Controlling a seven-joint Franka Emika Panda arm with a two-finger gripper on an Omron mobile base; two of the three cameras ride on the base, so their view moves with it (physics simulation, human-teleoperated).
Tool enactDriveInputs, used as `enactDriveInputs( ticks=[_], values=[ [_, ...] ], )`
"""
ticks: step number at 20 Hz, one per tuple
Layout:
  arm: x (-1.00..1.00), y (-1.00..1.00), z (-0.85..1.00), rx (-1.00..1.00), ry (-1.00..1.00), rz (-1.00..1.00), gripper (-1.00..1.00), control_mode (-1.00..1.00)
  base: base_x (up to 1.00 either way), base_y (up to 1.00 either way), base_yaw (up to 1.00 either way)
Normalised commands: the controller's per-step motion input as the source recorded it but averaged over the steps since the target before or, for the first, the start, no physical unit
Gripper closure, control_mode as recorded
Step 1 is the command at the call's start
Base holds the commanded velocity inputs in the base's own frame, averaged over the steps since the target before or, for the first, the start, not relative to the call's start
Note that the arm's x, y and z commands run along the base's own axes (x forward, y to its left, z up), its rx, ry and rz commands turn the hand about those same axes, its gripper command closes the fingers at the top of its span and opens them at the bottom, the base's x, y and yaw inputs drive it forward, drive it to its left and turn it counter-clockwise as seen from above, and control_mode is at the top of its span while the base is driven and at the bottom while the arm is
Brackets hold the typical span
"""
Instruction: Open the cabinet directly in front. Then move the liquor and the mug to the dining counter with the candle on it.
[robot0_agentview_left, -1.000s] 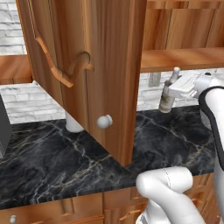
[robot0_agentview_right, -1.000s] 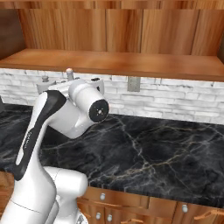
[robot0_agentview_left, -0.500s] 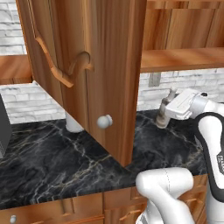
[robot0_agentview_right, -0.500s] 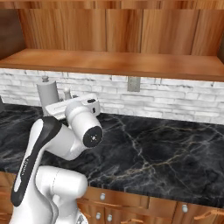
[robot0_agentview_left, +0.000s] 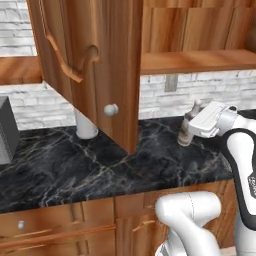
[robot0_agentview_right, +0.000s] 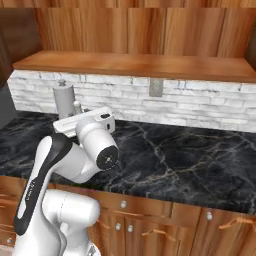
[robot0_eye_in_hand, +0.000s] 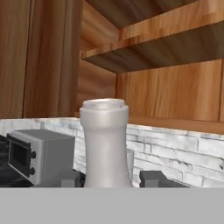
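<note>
Bottle first: one small slim whitish-grey liquor bottle with a narrow neck (robot0_eye_in_hand: 105, 140) (robot0_agentview_left: 188, 128) stands upright between the two dark finger tips (robot0_eye_in_hand: 153, 178) of the white arm's two-finger gripper (robot0_eye_in_hand: 111, 179). The fingers are clenched on its lower body, one on each side. In the left base view the bottle hangs at the end of the white hand, low over the narrow black marble counter with white veins (robot0_agentview_left: 75, 172), below the shelf and to the right of the open door. Whether its base touches the marble I cannot tell. In the right base view its neck pokes up just behind the hand (robot0_agentview_right: 77, 107).

One door of the tall reddish-brown wooden wall cabinet (robot0_agentview_left: 90, 65) stands swung out over the counter, with one round silver knob (robot0_agentview_left: 111, 109) near its lower edge. One wooden shelf (robot0_agentview_left: 197, 60) runs along the cabinet's open right side.

One wider grey paper-towel cylinder with a knob on top (robot0_agentview_right: 63, 98) stands at the back of the counter against the white brick backsplash (robot0_agentview_right: 210, 107), just beside and behind the bottle. In the left base view its foot shows below the open door (robot0_agentview_left: 85, 127).

One grey box-shaped countertop oven (robot0_eye_in_hand: 39, 153) (robot0_agentview_left: 7, 131) sits further left on the counter, well apart from the bottle.

One grey socket plate (robot0_agentview_right: 156, 87) is set in the brick. Below the counter run wooden drawer fronts with small round knobs (robot0_agentview_right: 123, 204); five such knobs show in the right base view.
</note>
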Motion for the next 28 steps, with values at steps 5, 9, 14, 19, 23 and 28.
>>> enactDriveInputs(
  ticks=[5, 9, 14, 19, 23, 28],
  values=[
    [0.0, 0.0, 0.0, 0.0, 0.0, 0.0, 1.0, 1.0, -0.94, -0.19, 0.1],
    [0.0, 0.0, 0.0, 0.0, 0.0, 0.0, 1.0, 1.0, -0.9, -0.36, 0.38],
    [0.0, 0.0, 0.0, 0.0, 0.0, 0.0, 1.0, 1.0, -0.77, -0.05, 0.7],
    [0.0, 0.0, 0.0, 0.0, 0.0, 0.0, 1.0, 1.0, -0.52, 0.0, 0.83],
    [0.0, 0.0, 0.0, 0.0, 0.0, 0.0, 1.0, 1.0, -0.37, 0.0, 0.81],
    [0.0, 0.0, 0.0, 0.0, 0.0, 0.0, 1.0, 1.0, -0.19, 0.09, 0.76]
  ],
)
